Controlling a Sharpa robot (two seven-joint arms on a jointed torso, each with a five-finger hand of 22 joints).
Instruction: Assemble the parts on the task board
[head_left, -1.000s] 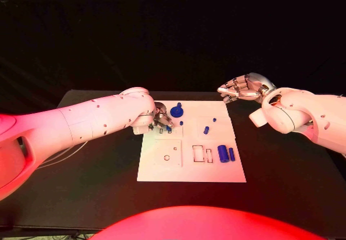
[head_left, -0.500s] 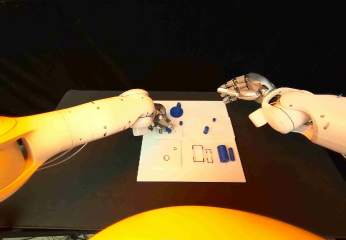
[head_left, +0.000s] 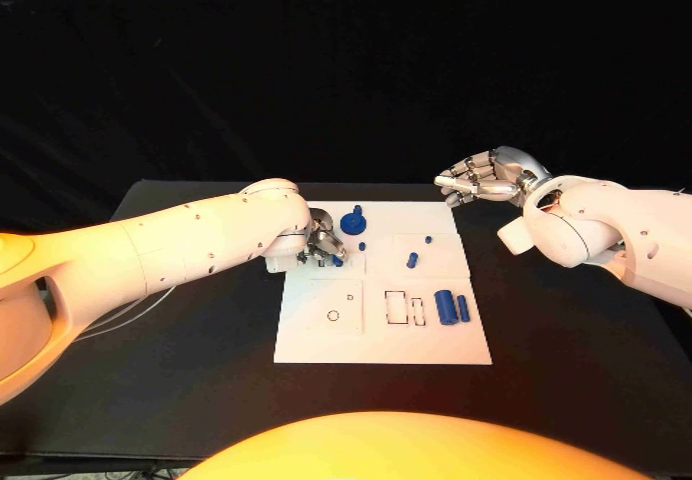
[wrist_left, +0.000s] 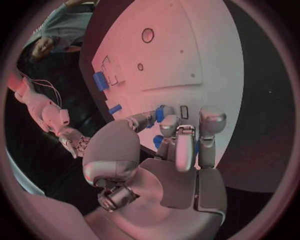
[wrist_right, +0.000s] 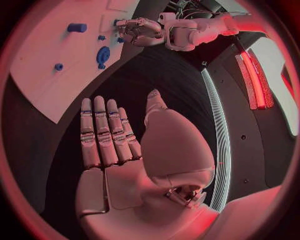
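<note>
Nearest the robot, the near edge of the task board (head_left: 382, 350) is seen lying flat on the black worktop (head_left: 188, 380), with bare white surface along that edge. A little farther in, a small ring-shaped recess (head_left: 333, 316) is seen empty on the left side of the board, and beside it two rectangular outlines (head_left: 405, 307) also appear unfilled. Just right of these, two blue cylinders (head_left: 453, 307) are seen lying loose side by side; they are judged not yet seated.

Farther on, a short blue peg (head_left: 413, 260) lies tilted near the middle of the board, and a smaller blue piece (head_left: 362, 246) is seen just beyond it. At the same depth the left hand (head_left: 320, 245) is over the board's left side, its fingers (wrist_left: 178, 145) drawn together round a small blue part (wrist_left: 160, 114) that is held between them; whether that part is already in its seat cannot be told. Just beyond the hand a round blue knob (head_left: 353, 222) stands upright near the far edge, and it is judged to be placed.

Farthest away, the right hand (head_left: 483, 177) is held above the worktop off the board's far right corner. In the right wrist view its fingers (wrist_right: 103, 132) are stretched out straight side by side, with nothing held.

Most of the assembly is judged to remain.
</note>
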